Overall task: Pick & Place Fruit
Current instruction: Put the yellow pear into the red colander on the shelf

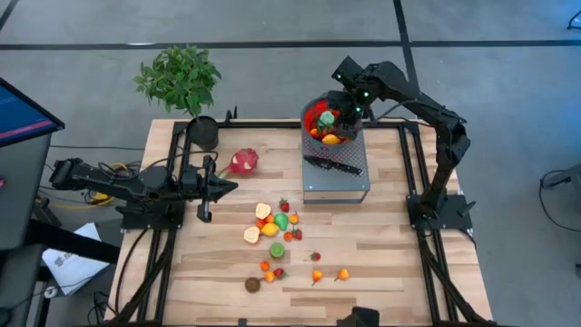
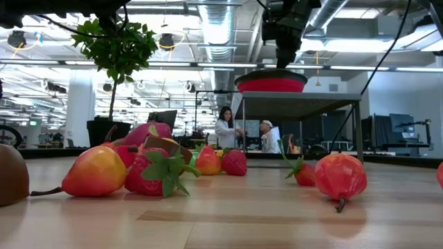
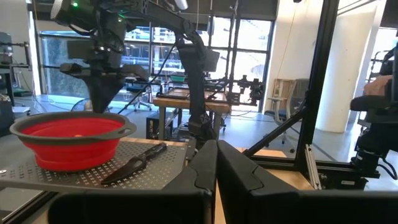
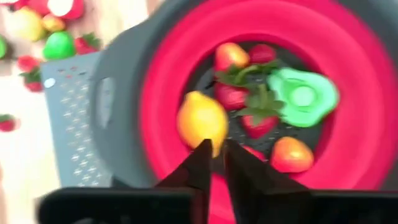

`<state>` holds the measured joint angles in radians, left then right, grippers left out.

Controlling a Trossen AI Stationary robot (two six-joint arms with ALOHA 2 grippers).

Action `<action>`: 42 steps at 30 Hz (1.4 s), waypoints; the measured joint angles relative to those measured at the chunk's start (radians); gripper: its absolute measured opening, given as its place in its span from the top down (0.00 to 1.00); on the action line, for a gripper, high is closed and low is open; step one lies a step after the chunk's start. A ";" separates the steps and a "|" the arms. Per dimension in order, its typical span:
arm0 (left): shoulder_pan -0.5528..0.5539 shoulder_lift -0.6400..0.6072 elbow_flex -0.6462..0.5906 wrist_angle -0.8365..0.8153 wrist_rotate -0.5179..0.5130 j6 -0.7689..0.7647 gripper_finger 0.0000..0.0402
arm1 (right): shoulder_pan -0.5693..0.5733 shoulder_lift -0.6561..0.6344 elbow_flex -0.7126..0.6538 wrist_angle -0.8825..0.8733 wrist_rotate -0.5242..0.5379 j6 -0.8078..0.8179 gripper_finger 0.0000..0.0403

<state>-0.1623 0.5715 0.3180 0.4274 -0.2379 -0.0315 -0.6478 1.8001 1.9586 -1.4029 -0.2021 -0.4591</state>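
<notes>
Several fruits (image 4: 202, 118) already lie in the red bowl (image 1: 331, 123); the rest (image 1: 277, 227) lie scattered on the table (image 1: 381, 263), well apart from the bowl. The right end effector (image 4: 214, 158) hangs over the bowl, fingers nearly together and empty. Lower it and you risk knocking the bowl. The left end effector (image 3: 216, 163) waits closed near the dragon fruit (image 1: 243, 162).

Brown fruit (image 2: 10, 173) cut by low view's edge, bowl (image 4: 249, 93) blurred
</notes>
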 joint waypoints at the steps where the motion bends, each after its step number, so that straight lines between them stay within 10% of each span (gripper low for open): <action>1: 0.000 0.000 0.000 0.000 0.000 0.000 0.99 | 0.006 -0.005 0.000 -0.008 -0.002 0.000 0.96; 9: 0.000 0.000 0.000 0.000 0.000 0.000 0.99 | 0.020 -0.123 0.000 -0.015 -0.212 0.014 0.99; 19: 0.000 0.000 0.000 0.000 0.000 0.000 0.99 | 0.129 -0.310 -0.036 0.037 -0.223 0.069 1.00; 30: 0.000 0.000 0.000 0.000 0.000 -0.003 0.99 | 0.224 -0.693 -0.671 0.619 -0.198 0.297 1.00; 42: 0.000 0.000 0.000 0.000 0.000 -0.003 0.99 | 0.426 -0.912 -1.023 0.806 0.027 0.581 1.00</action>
<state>-0.1625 0.5713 0.3180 0.4273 -0.2382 -0.0349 -0.2219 0.8879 0.9356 -0.5972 -0.1754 0.1219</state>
